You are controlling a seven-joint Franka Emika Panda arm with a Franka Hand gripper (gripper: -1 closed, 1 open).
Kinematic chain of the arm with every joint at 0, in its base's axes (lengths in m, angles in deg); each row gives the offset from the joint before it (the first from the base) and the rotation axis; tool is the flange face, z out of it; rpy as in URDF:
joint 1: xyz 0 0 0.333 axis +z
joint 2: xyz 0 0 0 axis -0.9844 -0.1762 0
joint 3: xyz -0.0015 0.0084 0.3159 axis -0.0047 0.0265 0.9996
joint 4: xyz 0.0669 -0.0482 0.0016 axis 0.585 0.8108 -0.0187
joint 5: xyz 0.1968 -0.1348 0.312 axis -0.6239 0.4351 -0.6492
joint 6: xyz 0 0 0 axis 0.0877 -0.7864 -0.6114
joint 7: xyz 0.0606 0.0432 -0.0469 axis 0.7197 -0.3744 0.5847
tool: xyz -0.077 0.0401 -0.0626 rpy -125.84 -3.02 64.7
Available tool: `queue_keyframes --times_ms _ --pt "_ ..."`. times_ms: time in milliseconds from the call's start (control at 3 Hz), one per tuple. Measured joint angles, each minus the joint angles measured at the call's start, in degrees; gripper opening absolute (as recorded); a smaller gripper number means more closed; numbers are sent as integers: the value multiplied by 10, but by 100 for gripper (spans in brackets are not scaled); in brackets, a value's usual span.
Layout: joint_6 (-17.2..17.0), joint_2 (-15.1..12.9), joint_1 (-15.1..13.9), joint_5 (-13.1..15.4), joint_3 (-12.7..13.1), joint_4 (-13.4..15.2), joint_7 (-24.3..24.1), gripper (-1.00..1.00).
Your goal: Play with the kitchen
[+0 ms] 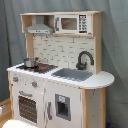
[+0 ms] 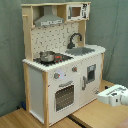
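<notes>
First exterior view is giving you the kitchen (image 1: 57, 75) filling the frame; judge it heavy and rigid, with only the light pot (image 1: 31, 62) liftable.

Second exterior view is showing the gripper (image 2: 113, 95) hovering low beside the fridge door, your likeliest hold; its opening can't be told.

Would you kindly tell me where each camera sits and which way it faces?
First exterior view: in front of the kitchen, off its sink end; part of the robot's arm shows at the lower left.
Second exterior view: in front, off the stove end with the pot; the gripper shows at the second exterior view's lower right.
Both show the faucet.
</notes>
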State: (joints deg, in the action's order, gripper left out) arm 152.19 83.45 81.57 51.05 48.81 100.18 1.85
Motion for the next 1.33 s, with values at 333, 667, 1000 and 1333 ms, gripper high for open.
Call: queue_keyframes --times_ms 333,667,1000,1333 --pt "-4 12 -9 5 -52 -27 0 100" --pt "-20 13 -36 22 -70 -69 -6 100" --pt "-11 13 -83 45 -76 -68 -35 100" --pt "14 13 -110 62 -83 -69 -77 100"
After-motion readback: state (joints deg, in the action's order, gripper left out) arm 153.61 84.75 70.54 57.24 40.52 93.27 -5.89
